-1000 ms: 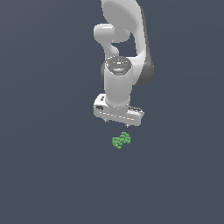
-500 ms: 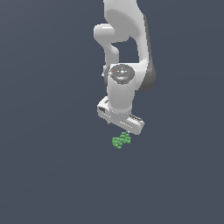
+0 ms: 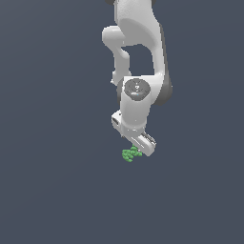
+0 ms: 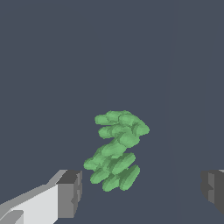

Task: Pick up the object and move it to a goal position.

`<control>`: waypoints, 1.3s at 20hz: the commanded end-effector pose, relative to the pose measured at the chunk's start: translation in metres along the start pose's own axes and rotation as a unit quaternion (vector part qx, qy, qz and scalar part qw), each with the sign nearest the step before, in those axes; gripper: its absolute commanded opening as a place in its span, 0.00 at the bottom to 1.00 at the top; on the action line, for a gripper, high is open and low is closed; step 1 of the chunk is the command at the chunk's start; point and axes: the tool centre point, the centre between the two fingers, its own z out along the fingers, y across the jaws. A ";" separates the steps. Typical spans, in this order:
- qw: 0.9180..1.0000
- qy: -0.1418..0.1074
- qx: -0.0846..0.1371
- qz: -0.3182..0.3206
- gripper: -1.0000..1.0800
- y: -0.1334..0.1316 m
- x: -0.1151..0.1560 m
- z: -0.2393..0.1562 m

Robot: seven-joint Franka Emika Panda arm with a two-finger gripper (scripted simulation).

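The object [image 3: 130, 154] is a small bright green cluster of elongated beads lying on the dark grey floor. In the wrist view the object [image 4: 116, 148] fills the middle of the picture, between and just beyond the two fingertips. My white gripper [image 3: 136, 151] hangs straight down from the arm, right over the object, its lower edge overlapping the cluster's top. In the wrist view the gripper [image 4: 142, 190] is open, one grey pad on each side, with nothing held between them.
The floor [image 3: 57, 181] is a plain dark grey surface all around. The white arm [image 3: 138, 57] rises above the gripper toward the top of the exterior view. No other objects show.
The gripper has come down toward the object and turned about its vertical axis. The gap between it and the green cluster has closed. The object has not moved.
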 end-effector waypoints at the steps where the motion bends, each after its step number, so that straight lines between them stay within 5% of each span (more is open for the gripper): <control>1: 1.000 0.001 -0.001 0.030 0.96 -0.003 0.000 0.004; 12: 0.994 0.003 -0.003 0.106 0.96 -0.011 0.000 0.015; 26: 0.994 0.003 -0.003 0.113 0.96 -0.011 -0.001 0.043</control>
